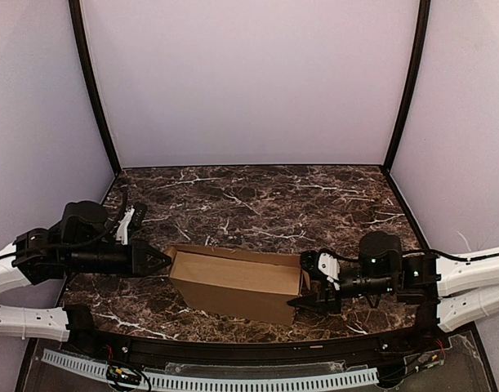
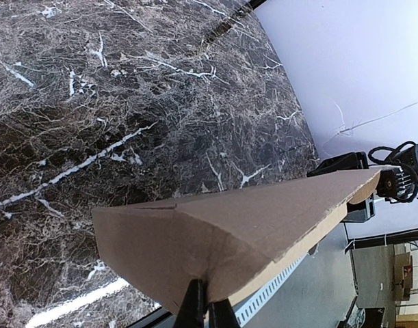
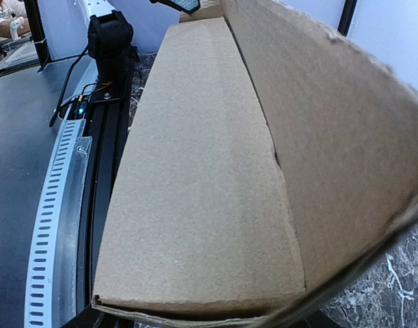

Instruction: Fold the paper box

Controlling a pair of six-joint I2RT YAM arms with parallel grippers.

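Top external view shows one paper box [image 1: 237, 286], folded into a long shallow brown carton, held above the dark marble table [image 1: 257, 196] near its front edge, between my two arms. It runs left to right, with one broad panel turned toward the front. I count two grippers, one at each end of that single box. My left gripper [image 1: 163, 260] points right, and its tip touches the box's left end. From my left wrist, both fingers [image 2: 195, 311] are pressed together with thin cardboard between them, and their tips meet the nearest cardboard edge, so that hand is closed and gripping the box. My right gripper [image 1: 298, 282] points left at the box's right end. Its two fingers stand apart, one at the back corner and one low along the front face, with the end of the carton between them. From my right wrist the cardboard fills nearly the whole view: one long flat panel and one side wall rising on the right. I cannot tell whether those fingers truly clamp the box or merely bracket it. One white slotted strip [image 1: 208, 380] curves along the front of the table, below the box.
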